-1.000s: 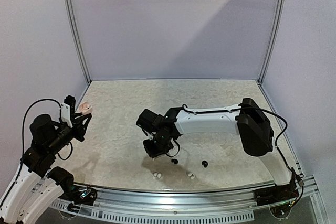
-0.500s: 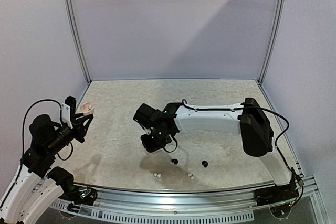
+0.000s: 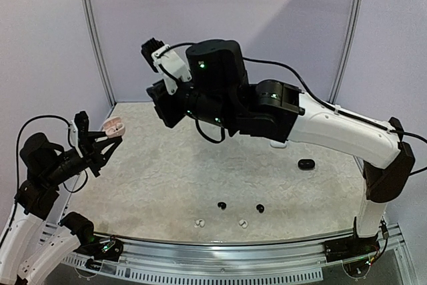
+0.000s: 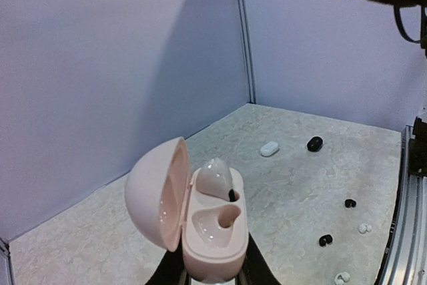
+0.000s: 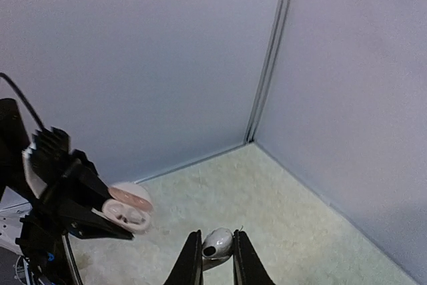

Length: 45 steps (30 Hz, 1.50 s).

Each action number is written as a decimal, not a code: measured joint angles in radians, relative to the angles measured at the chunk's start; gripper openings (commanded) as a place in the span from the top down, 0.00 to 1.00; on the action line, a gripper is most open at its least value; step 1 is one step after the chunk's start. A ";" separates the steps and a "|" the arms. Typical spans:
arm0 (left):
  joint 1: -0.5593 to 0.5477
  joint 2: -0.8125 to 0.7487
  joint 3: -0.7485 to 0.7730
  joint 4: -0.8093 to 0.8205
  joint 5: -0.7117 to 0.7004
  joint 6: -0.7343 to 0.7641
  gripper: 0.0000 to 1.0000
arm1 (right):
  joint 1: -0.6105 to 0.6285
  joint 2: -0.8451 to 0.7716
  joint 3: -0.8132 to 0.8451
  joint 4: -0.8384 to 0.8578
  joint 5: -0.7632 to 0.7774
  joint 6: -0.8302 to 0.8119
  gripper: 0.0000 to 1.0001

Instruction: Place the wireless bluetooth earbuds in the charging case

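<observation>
While both arms are held above it, table (image 3: 167,165): a marbled surface is seen, walled by pale panels.
Right arm (image 3: 333,128): it is raised high and stretched across toward the left rear corner.
Left arm (image 3: 40,165): it is lifted at the left edge and angled toward the middle.
Right gripper (image 5: 215,250): its jaws are drawn narrow and clamped on the held earbud.
Left gripper (image 4: 213,277): its jaws are closed on the base of the charging case.
Charging case (image 4: 212,228): a pink shell is held in the air with its lid swung open to the back; the far one of its two sockets is filled.
Black case (image 3: 305,163): it is laid shut on the table at the right.
White case (image 4: 269,149): it is laid near the black case.
Seated earbud (image 4: 215,178): it is lodged in the far socket.
Held earbud (image 5: 219,239): a pale piece is pinched between the fingertips, apart from the charging case.
Black earbuds (image 3: 221,205): two are laid near the front edge.
White earbuds (image 3: 198,222): two are laid just in front of the black earbuds.
</observation>
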 measured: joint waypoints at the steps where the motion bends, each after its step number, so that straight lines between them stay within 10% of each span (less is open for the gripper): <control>1: 0.000 0.016 0.010 0.013 0.014 -0.001 1.00 | 0.020 -0.001 0.012 0.050 0.004 -0.048 1.00; 16: -0.065 0.152 0.180 -0.010 0.023 0.063 1.00 | 0.098 0.205 0.170 0.187 -0.062 -0.449 1.00; 45: -0.144 0.172 0.209 -0.113 -0.089 0.119 1.00 | 0.098 0.233 0.195 0.178 0.019 -0.486 1.00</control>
